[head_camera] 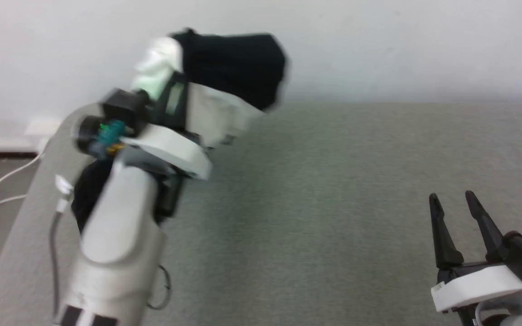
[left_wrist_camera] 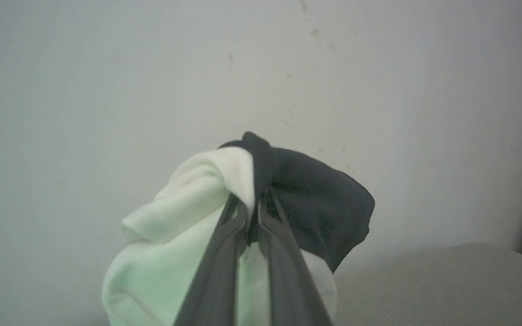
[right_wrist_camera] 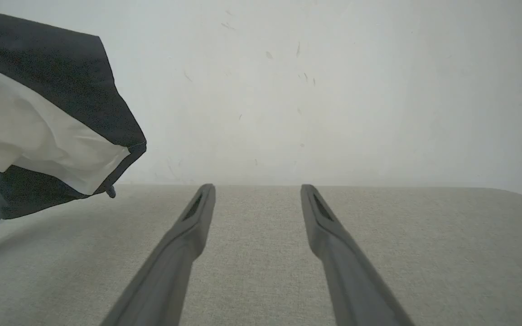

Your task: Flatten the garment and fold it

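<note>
Now, your left gripper (left_wrist_camera: 253, 206) is pinched almost shut. In the left wrist view its two long dark fingers (left_wrist_camera: 215, 271) rise from the bottom centre and meet on a bunched fold of the thin white-and-black fabric garment (left_wrist_camera: 184, 203). At the tips you see pale white cloth bulging to the left of the fingers and black cloth draping to the right, with a small black knot of fabric poking up just above the grip.

In the head view that same bundle sits in the upper left of the frame, lifted clear of the grey-green woven cloth surface (head_camera: 333, 203), the black part uppermost and white folds below it. It is blurred there. More black fabric hangs down behind the pale rounded forearm (head_camera: 116, 235) at the lower left.

In the right wrist view the garment fills the upper left corner, a white panel edged with black. At the far left edge a dark strip drops to the surface, though you cannot tell whether it actually rests on it.

Your right gripper (head_camera: 451, 194) stands at the lower right of the head view with its fingers spread wide and nothing between them. It is well apart from the garment and pointing up the frame over bare cloth.

Beyond the surface runs a plain white wall (head_camera: 401, 45) across the top of the frame. A thin white cable (head_camera: 2, 181) trails at the far left edge.
</note>
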Controlling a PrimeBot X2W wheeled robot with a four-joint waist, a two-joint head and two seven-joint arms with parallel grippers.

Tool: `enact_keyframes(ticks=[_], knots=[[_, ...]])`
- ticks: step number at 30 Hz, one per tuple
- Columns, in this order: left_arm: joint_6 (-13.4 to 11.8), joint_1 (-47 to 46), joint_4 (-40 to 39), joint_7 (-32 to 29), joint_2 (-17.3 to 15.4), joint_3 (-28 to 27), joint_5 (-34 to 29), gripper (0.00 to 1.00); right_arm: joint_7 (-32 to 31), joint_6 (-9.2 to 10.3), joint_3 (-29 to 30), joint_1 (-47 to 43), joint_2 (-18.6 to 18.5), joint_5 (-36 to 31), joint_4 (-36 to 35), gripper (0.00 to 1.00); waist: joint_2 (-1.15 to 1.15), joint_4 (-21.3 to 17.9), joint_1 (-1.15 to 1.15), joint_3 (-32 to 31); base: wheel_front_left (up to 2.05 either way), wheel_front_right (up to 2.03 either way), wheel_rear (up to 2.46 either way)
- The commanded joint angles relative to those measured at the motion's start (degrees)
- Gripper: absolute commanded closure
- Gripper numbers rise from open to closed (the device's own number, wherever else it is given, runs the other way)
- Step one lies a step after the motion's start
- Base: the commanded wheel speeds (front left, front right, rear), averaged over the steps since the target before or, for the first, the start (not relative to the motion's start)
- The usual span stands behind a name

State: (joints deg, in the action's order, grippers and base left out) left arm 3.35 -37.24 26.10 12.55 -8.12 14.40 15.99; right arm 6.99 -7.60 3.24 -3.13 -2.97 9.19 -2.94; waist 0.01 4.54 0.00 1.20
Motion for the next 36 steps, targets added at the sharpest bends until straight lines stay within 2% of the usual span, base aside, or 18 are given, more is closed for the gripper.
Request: enact_keyframes(ticks=[1,4,9,12,18,19,20,21,27,31,36], knots=[[0.30,1.27,-1.77,-0.29,0.89,0.91,0.16,1.00,-0.31,0.11,0.12,-0.63,0.10,0.29,-0.50,0.00,-0.01,-5.99,0.00,-0.75,0.00,0.00,0.00],[0.61,4.32,-6.78,-1.90,3.24,4.48,0.97,1.00,-0.82,0.11,0.64,-1.07,0.10,0.38,-1.29,0.00,-0.01,-8.45,0.00,-0.08,0.00,0.00,0.00],[-0.19,11.89,-10.49,-5.25,4.63,9.56,3.30,1.00,-1.42,0.11,0.67,-1.26,0.10,0.52,-2.28,0.00,-0.01,-11.52,0.00,1.53,0.00,0.00,0.00],[-2.03,17.81,-8.31,-6.93,4.87,11.72,4.24,1.00,-1.53,0.11,0.07,-1.06,0.10,0.83,-2.40,0.00,-0.01,-12.86,0.00,2.63,0.00,0.00,0.00],[-3.45,25.36,-1.00,-7.60,4.86,13.79,5.10,1.00,-1.37,0.11,-1.02,-0.81,0.10,1.42,-1.85,0.00,-0.01,-13.35,0.00,3.53,0.00,0.00,0.00],[-3.52,26.02,-0.37,-7.25,4.88,13.78,5.42,0.88,-1.38,0.11,-1.25,-0.71,0.10,1.47,-1.76,0.00,-0.01,-13.22,0.00,3.49,0.00,0.00,0.00],[-3.56,26.47,0.08,-6.77,4.89,13.90,5.52,0.13,-1.38,0.11,-1.37,-0.65,0.10,1.40,-1.69,0.00,-0.01,-12.93,0.00,3.34,0.00,0.00,0.00],[-3.56,26.85,0.28,-6.21,4.91,14.13,5.54,0.00,-1.40,0.11,-1.45,-0.70,0.10,1.37,-1.63,0.00,-0.01,-12.65,0.00,3.11,0.00,0.00,0.00],[-3.06,27.29,-3.15,-0.10,5.06,14.07,6.48,0.00,-1.64,0.11,-1.55,-1.29,0.10,1.05,-1.74,0.00,-0.01,-10.73,0.00,1.45,0.00,0.00,0.00],[-3.99,27.33,-8.75,2.06,5.13,12.48,6.50,0.00,-2.08,0.11,-1.17,-2.08,0.10,0.71,-2.20,0.00,-0.01,-9.00,0.00,0.12,0.00,0.00,0.00],[-6.16,28.75,-15.74,2.41,4.99,7.09,5.09,0.00,-2.68,0.11,-0.81,-2.94,0.10,0.41,-2.76,0.00,-0.01,-7.16,0.00,-1.12,0.00,0.00,0.00]])
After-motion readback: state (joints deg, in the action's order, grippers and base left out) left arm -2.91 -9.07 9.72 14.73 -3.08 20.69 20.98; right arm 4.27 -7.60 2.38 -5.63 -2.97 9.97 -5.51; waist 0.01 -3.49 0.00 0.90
